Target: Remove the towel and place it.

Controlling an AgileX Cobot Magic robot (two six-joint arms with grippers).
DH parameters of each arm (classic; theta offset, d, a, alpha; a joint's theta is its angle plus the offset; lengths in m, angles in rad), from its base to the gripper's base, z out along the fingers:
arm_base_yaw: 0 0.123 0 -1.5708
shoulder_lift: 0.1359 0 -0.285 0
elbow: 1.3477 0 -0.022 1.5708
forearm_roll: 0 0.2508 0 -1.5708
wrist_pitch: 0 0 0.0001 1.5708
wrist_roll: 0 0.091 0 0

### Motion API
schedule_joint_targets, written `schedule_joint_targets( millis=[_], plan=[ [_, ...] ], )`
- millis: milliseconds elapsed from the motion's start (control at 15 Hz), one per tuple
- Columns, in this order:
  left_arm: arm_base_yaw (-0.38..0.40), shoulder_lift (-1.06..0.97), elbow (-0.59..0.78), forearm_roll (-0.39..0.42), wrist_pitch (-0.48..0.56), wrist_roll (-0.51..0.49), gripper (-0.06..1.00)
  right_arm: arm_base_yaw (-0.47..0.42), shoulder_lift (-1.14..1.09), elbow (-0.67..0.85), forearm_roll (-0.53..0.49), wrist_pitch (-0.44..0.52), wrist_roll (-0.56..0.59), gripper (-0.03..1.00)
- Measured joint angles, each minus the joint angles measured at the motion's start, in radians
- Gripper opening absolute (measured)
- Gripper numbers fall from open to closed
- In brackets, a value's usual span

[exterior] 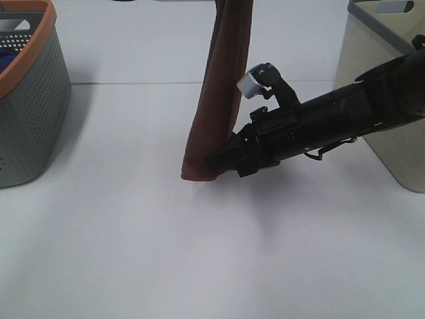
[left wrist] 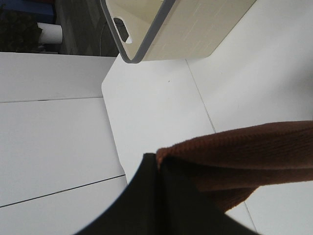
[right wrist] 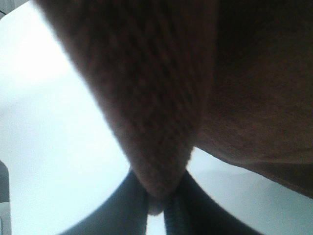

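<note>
I have the towel (exterior: pixel 222 93) up off the table (exterior: pixel 133 252), hanging as a long narrow drape over the middle of the scene. It is between the grey basket with the orange rim (exterior: pixel 33 113) on the left and the beige basket (exterior: pixel 372 80) on the right, and well apart from both. Its top runs out of the high view, and its lowest corner hangs close above the tabletop. I cannot tell whether that corner brushes the surface.

So I judge the removing part done: the cloth is clear of both baskets and carried entirely by the arms. The placing is all left to do, since nothing of the towel lies spread or set down anywhere. The blue fabric (exterior: pixel 5 60) sits in the left basket.

The left gripper (left wrist: pixel 159 162) has its jaws clamped together on an upper edge of the towel, with the fold bunched right at the tips. The right gripper (exterior: pixel 216 163) reaches in from the right, low and slanting down, to the bottom of the drape. Its wrist view shows the jaws drawn in tight around the towel's lower corner, with cloth pinched between them. Both ends look held.
</note>
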State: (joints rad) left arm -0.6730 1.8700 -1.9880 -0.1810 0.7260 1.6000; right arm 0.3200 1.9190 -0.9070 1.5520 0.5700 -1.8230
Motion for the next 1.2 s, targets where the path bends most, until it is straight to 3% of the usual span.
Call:
schedule_joint_targets(
  millis=[67, 200, 333, 467, 533, 600, 733, 933, 1200],
  plan=[
    [0.0, 0.0, 0.0, 0.001, 0.0, 0.0, 0.0, 0.0, 0.0, 0.0, -0.009, 0.018, 0.03, 0.0],
    [0.0, 0.0, 0.0, 0.002, 0.0, -0.008, 0.0, 0.0, 0.0, 0.0, -0.072, 0.023, 0.134, 0.0],
    [0.0, 0.0, 0.0, 0.028, 0.003, -0.094, 0.0, 0.0, -0.029, -0.001, -0.229, 0.006, 0.33, 0.0],
    [0.0, 0.0, 0.0, 0.115, 0.007, -0.252, 0.0, 0.0, -0.11, -0.002, -0.457, -0.057, 0.544, 0.0],
    [0.0, 0.0, 0.0, 0.273, 0.027, -0.445, 0.0, 0.0, -0.219, -0.002, -0.685, -0.115, 0.758, 0.0],
    [0.0, 0.0, 0.0, 0.338, 0.047, -0.542, 0.0, 0.0, -0.27, -0.002, -0.795, -0.136, 0.855, 0.0],
    [0.0, 0.0, 0.0, 0.404, 0.127, -0.69, 0.0, 0.0, -0.363, -0.002, -1.012, -0.18, 1.043, 0.0],
    [0.0, 0.0, 0.0, 0.405, 0.22, -0.832, 0.0, 0.0, -0.425, -0.006, -1.173, -0.214, 1.154, 0.0],
    [0.021, 0.011, 0.004, 0.402, 0.22, -0.919, 0.0, 0.0, -0.429, -0.048, -1.229, -0.265, 1.169, 0.0]
  ],
)
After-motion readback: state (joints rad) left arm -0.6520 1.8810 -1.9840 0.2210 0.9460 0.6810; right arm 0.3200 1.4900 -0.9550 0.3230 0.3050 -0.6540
